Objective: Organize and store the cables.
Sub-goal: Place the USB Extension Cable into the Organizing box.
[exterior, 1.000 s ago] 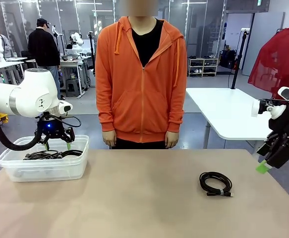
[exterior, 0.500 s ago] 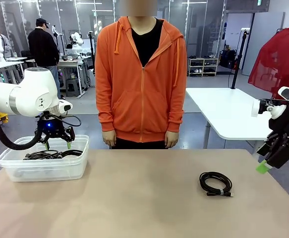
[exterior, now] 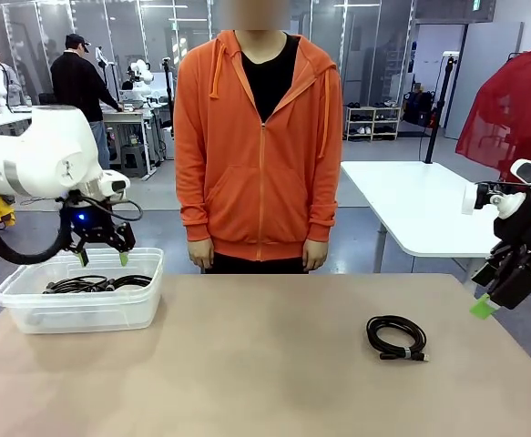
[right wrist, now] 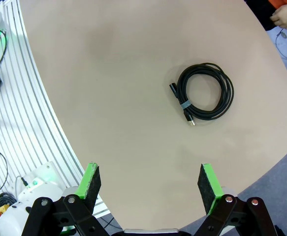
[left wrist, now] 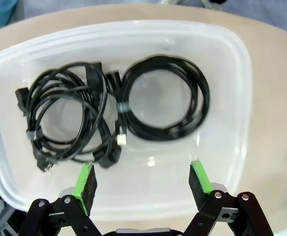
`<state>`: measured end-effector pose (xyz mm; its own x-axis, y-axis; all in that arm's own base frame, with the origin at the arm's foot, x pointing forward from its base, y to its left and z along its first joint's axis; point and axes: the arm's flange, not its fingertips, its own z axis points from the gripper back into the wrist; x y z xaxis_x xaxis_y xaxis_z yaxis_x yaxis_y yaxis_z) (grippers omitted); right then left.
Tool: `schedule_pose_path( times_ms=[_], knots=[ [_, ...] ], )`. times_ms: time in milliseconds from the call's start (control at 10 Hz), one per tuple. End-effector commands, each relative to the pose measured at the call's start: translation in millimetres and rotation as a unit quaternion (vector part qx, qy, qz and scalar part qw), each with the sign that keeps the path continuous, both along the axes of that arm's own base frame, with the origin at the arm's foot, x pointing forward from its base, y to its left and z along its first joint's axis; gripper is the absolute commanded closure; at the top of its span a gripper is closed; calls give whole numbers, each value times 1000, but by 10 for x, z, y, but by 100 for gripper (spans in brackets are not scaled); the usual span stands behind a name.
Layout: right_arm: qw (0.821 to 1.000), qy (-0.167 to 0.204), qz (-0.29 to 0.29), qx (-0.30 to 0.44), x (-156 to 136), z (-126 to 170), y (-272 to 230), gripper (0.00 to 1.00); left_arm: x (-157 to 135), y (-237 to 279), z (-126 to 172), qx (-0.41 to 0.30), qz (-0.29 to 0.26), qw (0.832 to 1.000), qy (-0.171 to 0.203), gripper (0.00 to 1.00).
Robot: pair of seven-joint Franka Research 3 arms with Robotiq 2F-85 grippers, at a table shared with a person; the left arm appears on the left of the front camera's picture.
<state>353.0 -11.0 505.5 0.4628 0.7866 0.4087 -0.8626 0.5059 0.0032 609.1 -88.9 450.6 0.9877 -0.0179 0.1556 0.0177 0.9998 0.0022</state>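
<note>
The thin black coiled cable [exterior: 396, 337] at lower right looks light and floppy, best pinched across its bundled loop by the wide-spread, empty right gripper [right wrist: 149, 184].

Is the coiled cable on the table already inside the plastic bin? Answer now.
No, the coiled cable lies on the bare table, far from the plastic bin.

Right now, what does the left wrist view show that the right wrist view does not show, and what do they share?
Left wrist view: a clear plastic bin holding two coiled black cables, a tangled one with plugs and a neat round one, below the open, empty left end effector.

Right wrist view: one coiled cable lying alone on the bare table, far from the open right end effector.

Shared: green-padded fingers with nothing between them, the tan tabletop, coiled black cables.
</note>
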Motion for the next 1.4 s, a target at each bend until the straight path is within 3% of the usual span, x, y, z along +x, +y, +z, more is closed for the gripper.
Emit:
schedule_pose_path(
  times_ms=[0,300,500,600,800,1000,1200,1300],
  knots=[
    [1000,2,-11,0,-3,14,18,0,-453,141,317,-13,-67,997,22,5],
    [1000,0,0,0,0,0,0,0,-1195,97,639,-26,-146,989,12,5],
    [993,-21,107,-53,125,-3,123,0,-1636,4,679,-19,-199,980,-11,5],
    [975,-53,200,-86,182,-77,239,0,-1927,7,759,-13,-216,976,-19,5],
    [944,-68,308,-95,419,-345,403,0,-2285,15,855,-6,-278,959,-49,5],
    [935,-45,336,-109,541,-667,606,0,-2640,32,922,-18,-303,952,-48,5],
    [944,-35,309,-107,608,-783,678,0,-2823,76,952,-48,-322,944,-52,5],
    [935,-37,335,-110,477,-719,645,0,-2626,-30,955,-2,-296,954,-49,5]
  ],
)
